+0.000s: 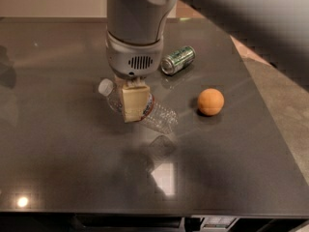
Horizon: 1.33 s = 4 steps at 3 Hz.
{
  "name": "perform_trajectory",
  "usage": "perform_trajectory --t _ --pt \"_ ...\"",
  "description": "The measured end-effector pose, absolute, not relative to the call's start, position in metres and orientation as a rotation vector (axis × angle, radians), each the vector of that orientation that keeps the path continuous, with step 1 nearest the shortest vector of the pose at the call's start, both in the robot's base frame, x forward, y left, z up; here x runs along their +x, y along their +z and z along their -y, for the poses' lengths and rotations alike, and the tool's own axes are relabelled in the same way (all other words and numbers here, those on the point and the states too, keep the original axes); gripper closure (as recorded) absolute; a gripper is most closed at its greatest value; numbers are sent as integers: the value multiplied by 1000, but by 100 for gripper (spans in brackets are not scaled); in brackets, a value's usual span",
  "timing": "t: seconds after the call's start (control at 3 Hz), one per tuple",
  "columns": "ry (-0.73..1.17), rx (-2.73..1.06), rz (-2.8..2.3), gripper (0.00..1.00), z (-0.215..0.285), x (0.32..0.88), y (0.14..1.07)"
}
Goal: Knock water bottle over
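The water bottle (160, 117) is a clear ribbed plastic bottle with a white cap (105, 87). It leans far over on the dark table (58, 144), cap pointing up-left and base down-right. I cannot tell whether it lies flat on the table. My gripper (134, 103), a beige piece under the grey wrist (135, 57), is right against the bottle's middle and hides the label band there.
A green-and-silver drinks can (177, 60) lies on its side behind and to the right of the arm. An orange ball (211, 102) sits to the right of the bottle. The table's front edge runs along the bottom, its right edge slants past the ball.
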<state>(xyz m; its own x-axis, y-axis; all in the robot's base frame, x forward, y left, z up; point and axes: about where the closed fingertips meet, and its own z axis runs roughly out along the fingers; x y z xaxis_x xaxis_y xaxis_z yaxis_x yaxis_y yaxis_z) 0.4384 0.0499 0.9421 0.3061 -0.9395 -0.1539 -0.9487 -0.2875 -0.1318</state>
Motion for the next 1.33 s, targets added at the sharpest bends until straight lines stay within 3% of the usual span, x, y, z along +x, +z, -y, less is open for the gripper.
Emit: perform_trajectory --t 0.33,0.67,1.33 --pt "-146 -2474 -1756 83 -42 453 917" --pt "-288 -2547 -1763 59 -33 462 898" --pt "-375 -2623 -1750 13 -22 466 872"
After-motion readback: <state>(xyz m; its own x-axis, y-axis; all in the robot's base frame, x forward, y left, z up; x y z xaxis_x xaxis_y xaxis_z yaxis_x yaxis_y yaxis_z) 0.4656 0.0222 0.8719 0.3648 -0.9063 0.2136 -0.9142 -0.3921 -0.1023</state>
